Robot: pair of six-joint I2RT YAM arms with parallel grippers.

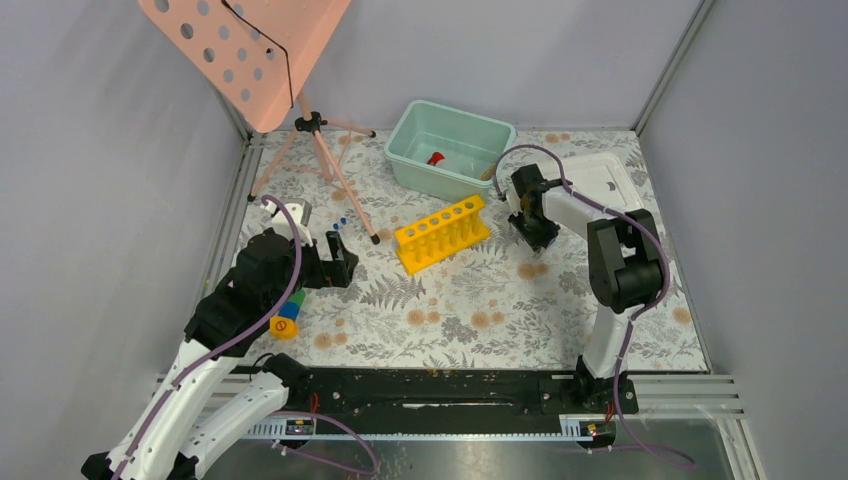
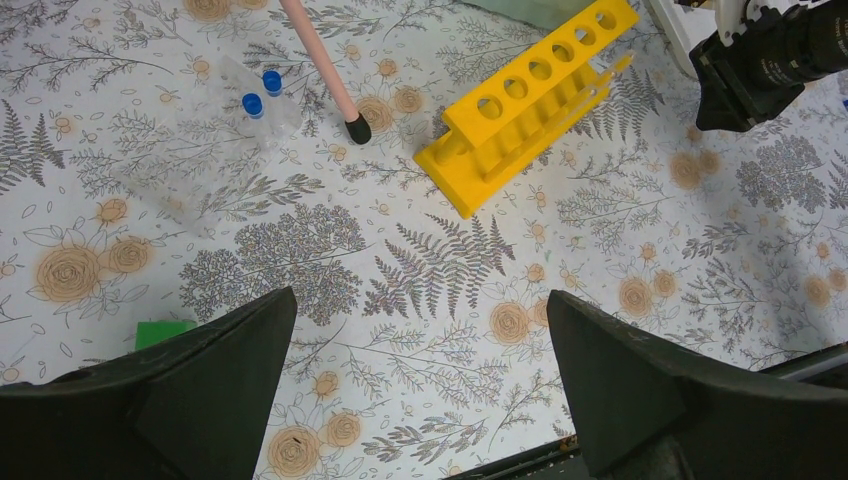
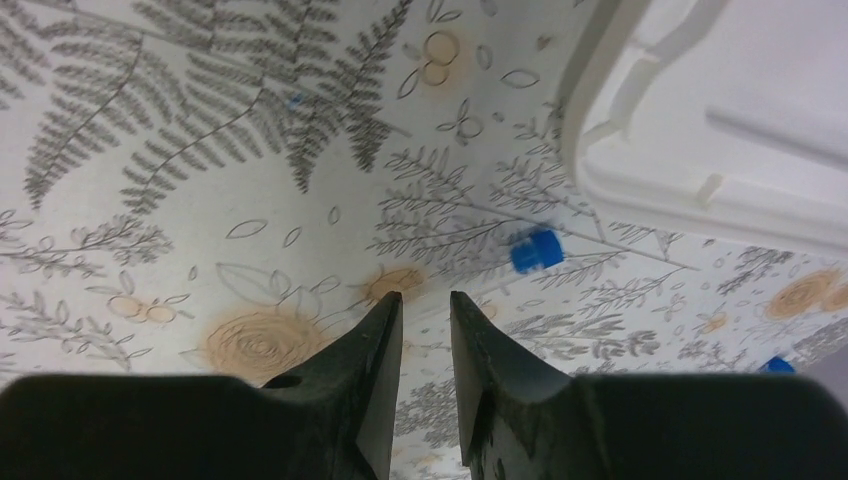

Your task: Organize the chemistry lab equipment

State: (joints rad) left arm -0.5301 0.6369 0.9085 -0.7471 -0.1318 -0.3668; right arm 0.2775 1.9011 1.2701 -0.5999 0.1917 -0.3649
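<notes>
Your right gripper (image 3: 425, 297) hangs over the counter (image 3: 150, 150), narrow and empty. In the wrist view the nearest blue-capped tube (image 3: 537, 250) lies just up-right of its tips, beside the white tray (image 3: 700, 150). Its clear body is too faint to trace.

I work in a robot lab cell: grey walls (image 1: 100, 150), aluminium frame posts (image 1: 672, 62), floral-covered table (image 1: 450, 300), mounting rail (image 1: 440, 395) at the near edge.

Your left tool (image 2: 420, 298) gapes wide over the floral surface (image 2: 440, 260); yellow plastic test-tube rack (image 2: 530, 100) ahead, tiny clear blue-capped tubes (image 2: 255, 98) leftward.
</notes>
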